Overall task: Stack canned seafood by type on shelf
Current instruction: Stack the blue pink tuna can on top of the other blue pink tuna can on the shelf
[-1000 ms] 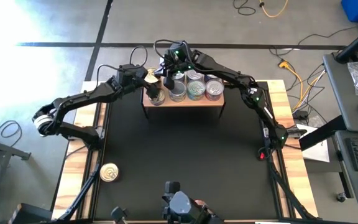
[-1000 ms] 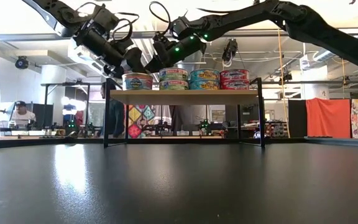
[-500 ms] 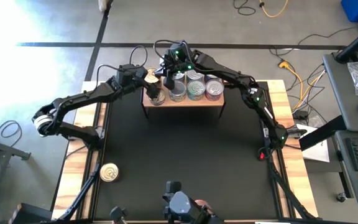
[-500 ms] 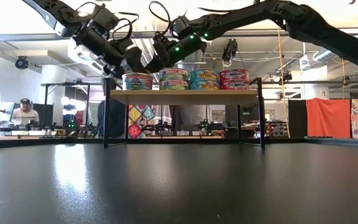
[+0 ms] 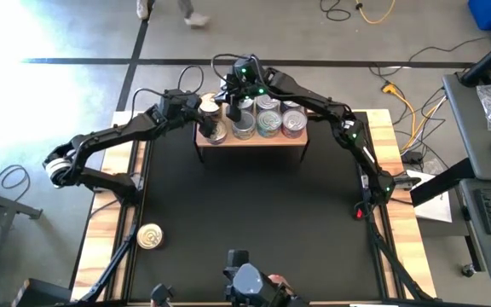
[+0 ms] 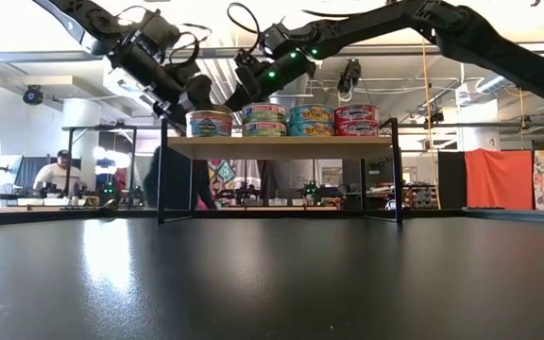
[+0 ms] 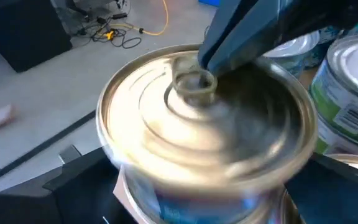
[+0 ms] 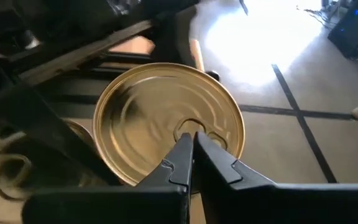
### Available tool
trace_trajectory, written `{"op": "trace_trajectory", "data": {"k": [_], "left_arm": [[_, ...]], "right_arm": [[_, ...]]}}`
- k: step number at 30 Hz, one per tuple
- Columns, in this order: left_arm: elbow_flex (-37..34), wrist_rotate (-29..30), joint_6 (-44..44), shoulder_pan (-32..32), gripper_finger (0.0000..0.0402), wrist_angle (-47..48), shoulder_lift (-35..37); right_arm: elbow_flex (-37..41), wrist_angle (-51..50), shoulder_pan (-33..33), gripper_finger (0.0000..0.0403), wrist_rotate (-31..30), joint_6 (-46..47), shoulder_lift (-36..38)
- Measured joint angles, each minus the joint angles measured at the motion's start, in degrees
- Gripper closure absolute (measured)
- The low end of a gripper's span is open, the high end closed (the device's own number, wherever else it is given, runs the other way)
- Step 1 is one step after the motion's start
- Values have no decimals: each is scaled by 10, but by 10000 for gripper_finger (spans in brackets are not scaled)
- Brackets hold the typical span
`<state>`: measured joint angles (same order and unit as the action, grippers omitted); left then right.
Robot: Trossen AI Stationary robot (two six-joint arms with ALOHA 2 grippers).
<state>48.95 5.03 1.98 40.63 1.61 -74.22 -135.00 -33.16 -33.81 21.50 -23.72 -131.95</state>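
Shelf (image 5: 250,141) sits top centre of the high view, at the far edge of the black table (image 5: 254,213). Low view: it's the light-wood platform on dark legs, centre frame, with tins in a row on top.

Tins on the shelf (image 6: 291,121): low view shows stacks of two with green, blue and red labels, centre to centre-right. At the left end is a gold-lidded can (image 6: 210,123), single height as far as I can tell.

Left gripper (image 5: 203,118) is upper centre-left in the high view, at the shelf's left end. Fingers spread wide, one on each side of the gold-lidded can (image 7: 207,124). Left wrist view has the can filling the frame between the two dark fingers (image 7: 73,180). Cannot tell if the pads actually touch the can wall.

Right gripper (image 5: 231,100) comes in from the right of the high view, over the same end of the shelf. Fingers clenched together, nothing between them. Right wrist view: the closed tips (image 8: 191,149) sit on or just above the pull tab in the middle of the gold lid (image 8: 166,121). Left wrist view shows the same tips coming down onto the ring from the upper right of frame.

One loose can (image 5: 150,236) lies on the table, lower left of the high view, well apart from the shelf.

Person (image 6: 59,173) in the background room, left of the low view.
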Motion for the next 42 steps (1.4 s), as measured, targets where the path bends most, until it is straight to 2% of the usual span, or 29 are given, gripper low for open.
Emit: {"op": "trace_trajectory", "data": {"k": [20,30,42], "left_arm": [[15,-5,20,2,2,16,24],[131,-5,107,12,2,152,36],[149,1,94,31,2,228,37]], "right_arm": [[0,-5,-1,390,7,6,2],[1,22,-1,390,8,13,2],[4,32,-6,390,14,53,28]]}}
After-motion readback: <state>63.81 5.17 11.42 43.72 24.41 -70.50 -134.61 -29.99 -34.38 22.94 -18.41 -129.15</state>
